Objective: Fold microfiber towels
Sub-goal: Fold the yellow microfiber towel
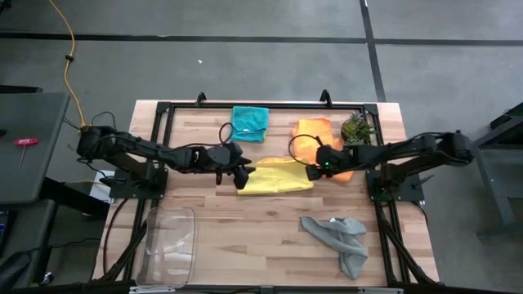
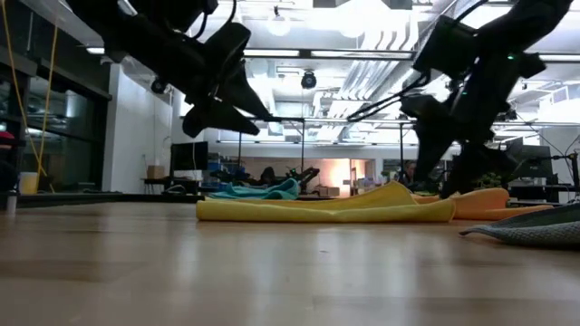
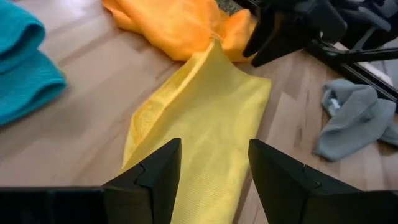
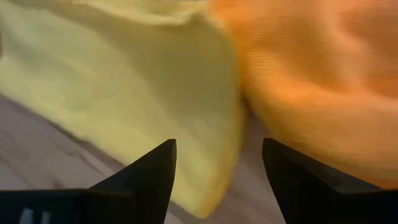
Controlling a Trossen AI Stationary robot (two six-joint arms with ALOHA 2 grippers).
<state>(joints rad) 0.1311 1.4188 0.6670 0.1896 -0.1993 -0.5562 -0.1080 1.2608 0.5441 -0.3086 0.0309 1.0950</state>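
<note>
1. While both arms reach in over the wooden tabletop (image 1: 270, 220), the yellow towel (image 1: 274, 177) lies folded into a long strip at its middle.
2. Left jaws (image 1: 243, 173) hover well above the strip's left end, fingers parted and holding nothing; in the left wrist view the yellow cloth shows between the two dark fingers (image 3: 155, 177).
3. Right jaws (image 1: 315, 170) hang at the strip's right end, where yellow meets the orange towel (image 1: 315, 135); they stand partly open and grip nothing.
4. That orange towel lies rumpled toward the far edge, touching the yellow one.
5. A teal towel (image 1: 249, 122) sits folded near the far edge, to the left of the orange one.
6. A grey towel (image 1: 339, 238) lies crumpled at the near right, well apart from the others.
7. A small spiky green plant (image 1: 356, 127) stands just right of the orange towel.
8. A clear plastic tray (image 1: 167, 245) rests at the near left corner.
</note>
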